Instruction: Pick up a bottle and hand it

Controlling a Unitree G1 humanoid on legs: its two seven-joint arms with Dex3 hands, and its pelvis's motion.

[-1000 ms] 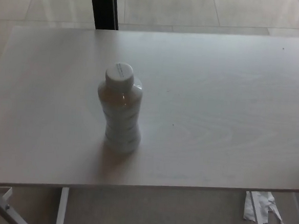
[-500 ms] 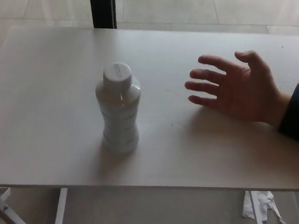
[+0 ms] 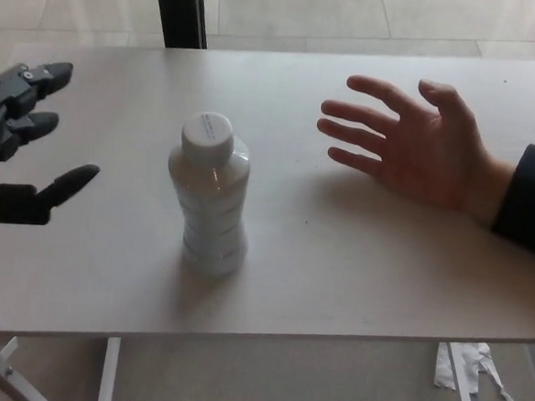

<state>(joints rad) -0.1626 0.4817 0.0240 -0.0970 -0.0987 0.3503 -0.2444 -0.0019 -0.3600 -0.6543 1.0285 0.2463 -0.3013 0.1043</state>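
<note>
On a pale wooden surface (image 3: 381,282) seen from above, a white-capped plastic bottle (image 3: 210,196) stands upright, a little left of centre, with nothing touching it. At the picture's left edge the robot's black left hand (image 3: 19,142) hovers beside the bottle but apart from it, thumb and two fingers spread wide, holding nothing. The robot's right hand does not show. From the right a person's hand (image 3: 418,142) in a dark sleeve reaches over the surface, fingers spread, pointing toward the bottle with a clear gap between them; it looks ready to receive. A dark post stands beyond the far edge of the surface, and pale floor lies behind.

By this picture the task has barely begun: the bottle is not yet grasped or lifted. Left to do: close the left hand around the bottle's body, raise it, carry it across and pass it to the waiting person's hand.
</note>
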